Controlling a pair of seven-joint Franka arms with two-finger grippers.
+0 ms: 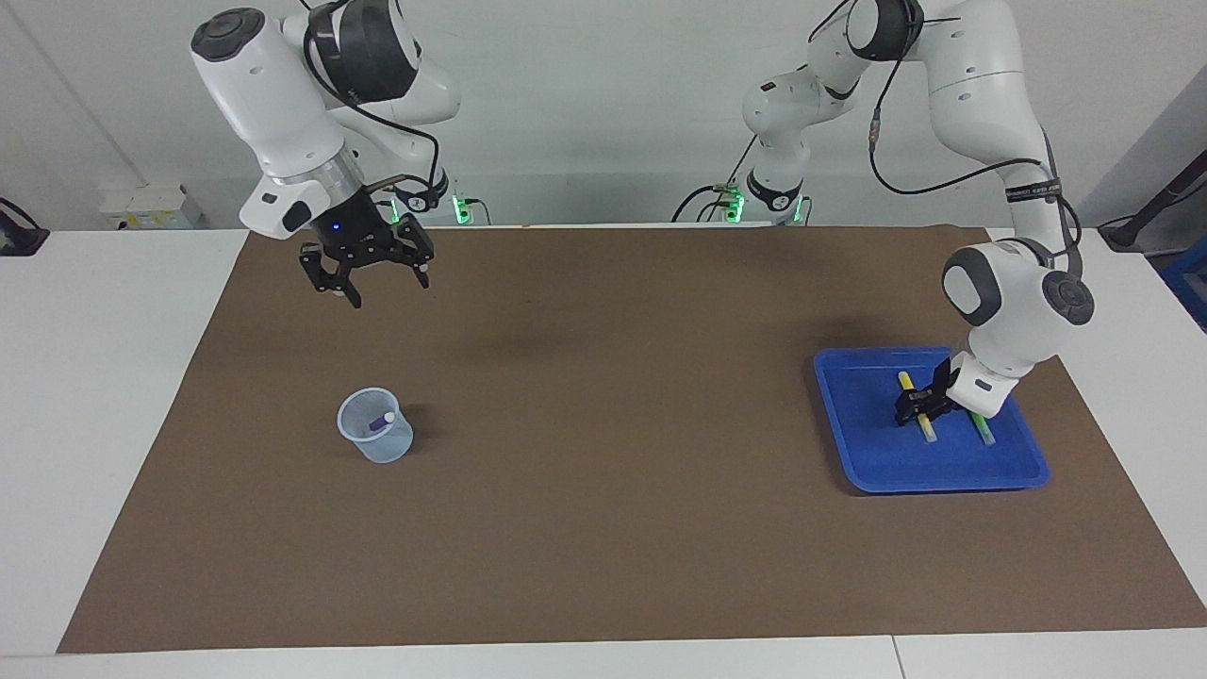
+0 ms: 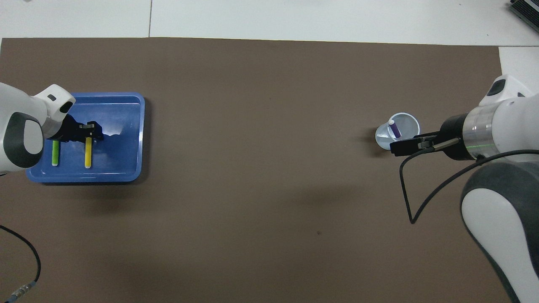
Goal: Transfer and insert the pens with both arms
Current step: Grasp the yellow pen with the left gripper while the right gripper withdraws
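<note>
A yellow pen [image 1: 928, 430] [image 2: 88, 153] and a green pen [image 1: 983, 433] [image 2: 55, 154] lie side by side in a blue tray [image 1: 877, 467] [image 2: 124, 126] at the left arm's end of the table. My left gripper [image 1: 917, 405] [image 2: 89, 134] is down in the tray at the yellow pen, and the pen still lies flat. A purple pen [image 1: 380, 422] [image 2: 394, 128] leans inside a clear pale-blue cup [image 1: 377, 445] [image 2: 402, 122] at the right arm's end. My right gripper [image 1: 382, 283] [image 2: 404, 146] hangs open and empty, high over the mat.
A brown mat [image 1: 603, 424] covers most of the white table. A black cable [image 2: 408, 189] loops down from the right wrist. Another black cable [image 2: 29, 261] hangs in the air from the left arm.
</note>
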